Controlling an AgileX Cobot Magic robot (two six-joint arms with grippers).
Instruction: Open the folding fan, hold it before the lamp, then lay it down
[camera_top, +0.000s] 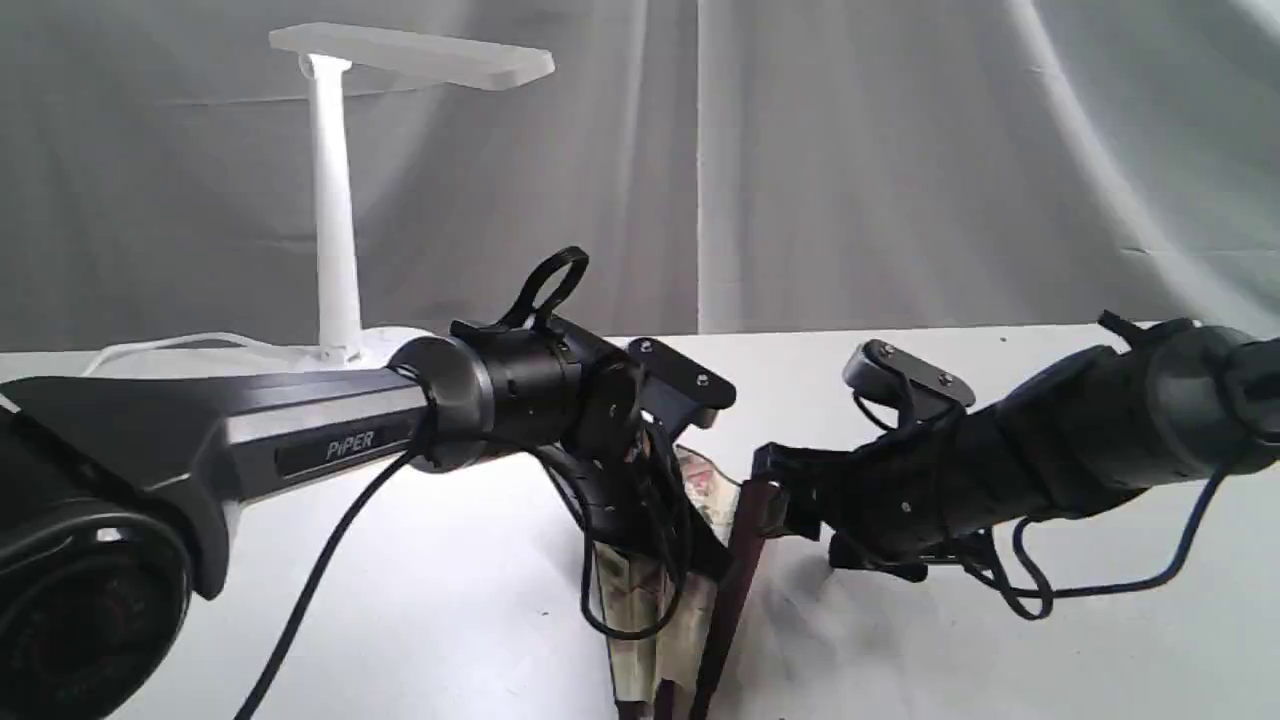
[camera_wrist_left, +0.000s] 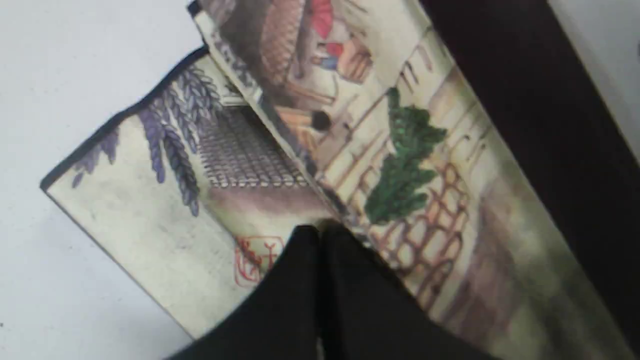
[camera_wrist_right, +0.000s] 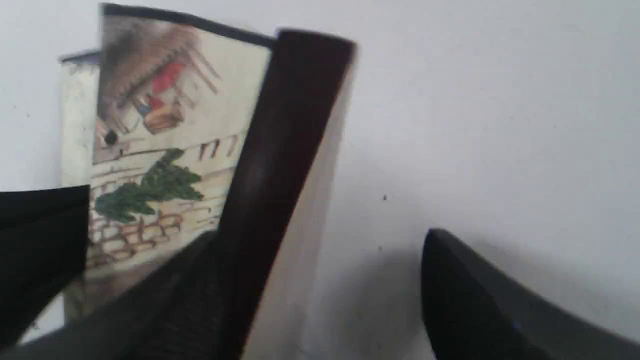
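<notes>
The folding fan (camera_top: 705, 500) lies partly spread on the white table, showing cream pleats painted with houses and a green tree (camera_wrist_left: 405, 155) and a dark maroon guard (camera_wrist_right: 285, 150). My left gripper (camera_wrist_left: 320, 232) reaches down from the left arm (camera_top: 700, 555), its black fingers shut together on a pleat ridge of the fan. My right gripper (camera_wrist_right: 322, 237) comes in low from the right (camera_top: 775, 500) and is open. The maroon guard rests against one of its fingers (camera_wrist_right: 200, 285); the other finger (camera_wrist_right: 475, 295) stands well apart. The white lamp (camera_top: 335, 230) stands at the back left.
The white table (camera_top: 420, 620) runs to a grey curtain backdrop (camera_top: 850, 170). The lamp's white cord (camera_top: 170, 345) trails left behind the left arm. Black cables hang from both wrists, one loop (camera_top: 1040, 590) lying near the tabletop.
</notes>
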